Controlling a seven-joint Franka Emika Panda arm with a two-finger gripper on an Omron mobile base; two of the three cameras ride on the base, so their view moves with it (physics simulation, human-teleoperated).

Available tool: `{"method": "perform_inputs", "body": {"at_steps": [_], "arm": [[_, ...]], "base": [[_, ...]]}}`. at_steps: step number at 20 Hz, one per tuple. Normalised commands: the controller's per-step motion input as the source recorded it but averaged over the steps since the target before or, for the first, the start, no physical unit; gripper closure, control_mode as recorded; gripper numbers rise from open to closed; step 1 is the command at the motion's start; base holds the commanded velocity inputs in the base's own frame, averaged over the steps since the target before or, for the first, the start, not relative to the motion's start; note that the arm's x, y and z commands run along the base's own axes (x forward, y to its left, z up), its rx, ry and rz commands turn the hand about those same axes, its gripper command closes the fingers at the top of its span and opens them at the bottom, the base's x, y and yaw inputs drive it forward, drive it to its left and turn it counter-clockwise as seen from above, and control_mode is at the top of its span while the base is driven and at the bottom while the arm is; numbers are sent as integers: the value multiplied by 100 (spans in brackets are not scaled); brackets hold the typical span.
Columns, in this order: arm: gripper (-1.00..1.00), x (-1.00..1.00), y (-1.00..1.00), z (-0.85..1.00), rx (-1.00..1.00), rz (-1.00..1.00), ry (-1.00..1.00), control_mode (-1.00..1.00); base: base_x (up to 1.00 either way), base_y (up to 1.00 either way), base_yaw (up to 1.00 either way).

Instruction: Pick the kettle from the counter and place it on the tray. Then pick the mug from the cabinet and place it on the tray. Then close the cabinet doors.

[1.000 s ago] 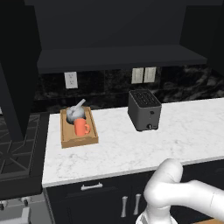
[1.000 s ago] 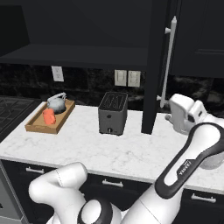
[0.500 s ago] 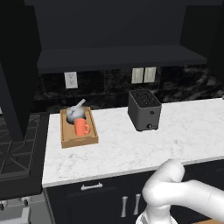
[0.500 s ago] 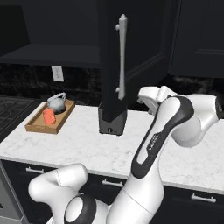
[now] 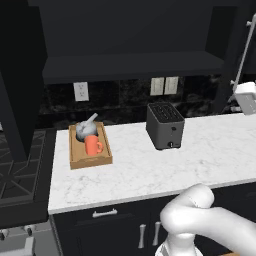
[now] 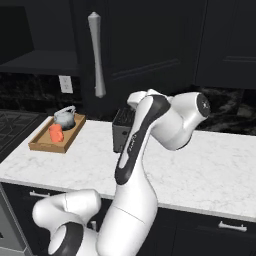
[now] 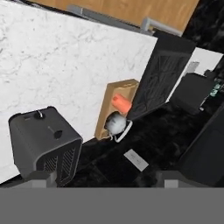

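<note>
Right base view: cabinet (image 5: pixel 130 67) right door (image 6: pixel 130 45) fills upper centre, part-swung, bar handle (image 6: pixel 97 55) upper left of frame. Left door (image 5: pixel 20 90) stands open at left edge of left base view. Worktop (image 5: pixel 150 170) runs across mid-frame, toaster (image 5: pixel 165 125) at centre. Tray (image 5: pixel 90 159) centre-left, w/ kettle (image 5: pixel 85 129) at its far end and mug (image 5: pixel 92 145) just in front, both inside the rim, so prob only the doors are left. Hand (image 7: pixel 107 179) spread wide, nothing btwn the tips. To do it well: push flat on the door face near the handle edge, follow the hinge arc, keep elbow clear of toaster, then go for left door.
</note>
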Motion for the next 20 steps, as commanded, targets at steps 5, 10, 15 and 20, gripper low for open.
{"method": "perform_inputs", "body": {"at_steps": [5, 10, 15, 20], "arm": [[-100, 76, 72, 0, -1, -18, 0, -100], [-100, 84, 62, 1, 0, -21, 0, -100], [-100, 82, 50, 19, -2, -29, 9, -100], [-100, 78, 46, 19, -4, -31, 9, -100]], "base": [[0, 0, 0], [0, 0, 0], [0, 0, 0], [0, 0, 0]]}}
